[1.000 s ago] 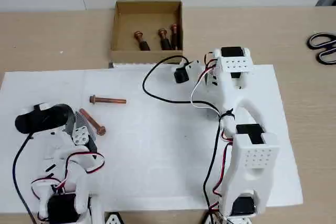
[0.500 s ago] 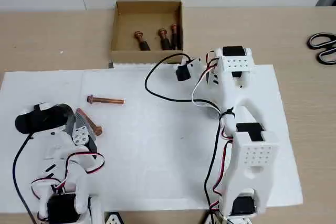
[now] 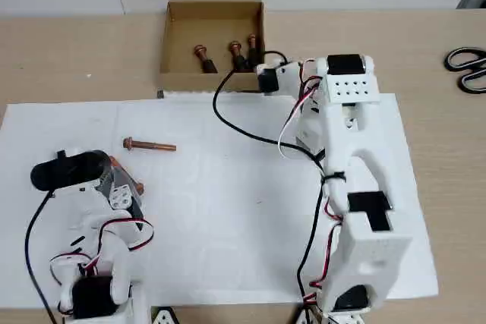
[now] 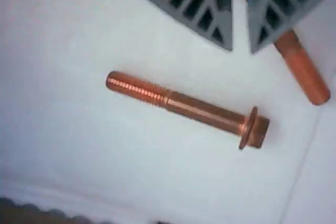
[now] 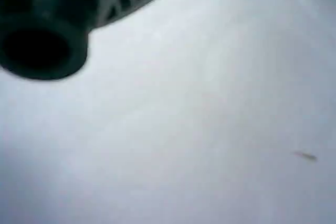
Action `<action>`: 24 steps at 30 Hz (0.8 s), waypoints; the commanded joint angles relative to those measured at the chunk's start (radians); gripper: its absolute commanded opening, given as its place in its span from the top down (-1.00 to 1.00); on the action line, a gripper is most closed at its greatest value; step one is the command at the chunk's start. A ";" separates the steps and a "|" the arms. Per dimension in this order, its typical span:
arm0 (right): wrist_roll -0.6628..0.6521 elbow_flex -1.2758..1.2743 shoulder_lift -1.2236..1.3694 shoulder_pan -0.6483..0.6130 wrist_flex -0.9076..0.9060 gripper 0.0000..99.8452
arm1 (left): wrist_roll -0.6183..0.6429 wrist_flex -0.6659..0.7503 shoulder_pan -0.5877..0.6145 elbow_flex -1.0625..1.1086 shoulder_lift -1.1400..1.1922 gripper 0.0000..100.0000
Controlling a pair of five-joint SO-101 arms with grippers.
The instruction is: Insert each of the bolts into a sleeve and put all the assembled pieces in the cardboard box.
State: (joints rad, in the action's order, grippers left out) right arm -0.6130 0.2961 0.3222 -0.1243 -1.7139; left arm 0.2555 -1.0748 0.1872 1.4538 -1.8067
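Right arm [image 3: 345, 89] stretching forward since a second ago, its wrist now sitting at the front wall of the cardboard box [image 3: 171, 43], with three assembled pieces [image 3: 235, 55] lying inside. Right gripper [image 5: 79, 9] clamping a dark sleeve [image 5: 39, 51] above the white sheet [image 3: 228, 210]. Left gripper [image 4: 240, 45] shifting slightly, jaws standing narrow and holding nothing, one bolt [image 4: 302, 72] lying beneath them, while the other bolt [image 4: 189, 109] is lying near it on the sheet, not touching, and drifting a touch leftward.
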 commanded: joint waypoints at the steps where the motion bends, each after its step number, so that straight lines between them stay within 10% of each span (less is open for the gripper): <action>1: 0.026 -0.058 -0.145 -0.002 -0.019 0.98 | 0.005 0.000 -0.002 -0.082 -0.008 0.99; 24: 0.041 -0.804 -0.687 0.125 0.084 0.98 | -0.051 0.075 -0.025 -0.205 -0.005 0.99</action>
State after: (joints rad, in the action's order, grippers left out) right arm -0.5531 -0.4664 -0.2946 -0.0215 -1.6479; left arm 0.2263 -1.0441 0.1811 1.2881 -1.8067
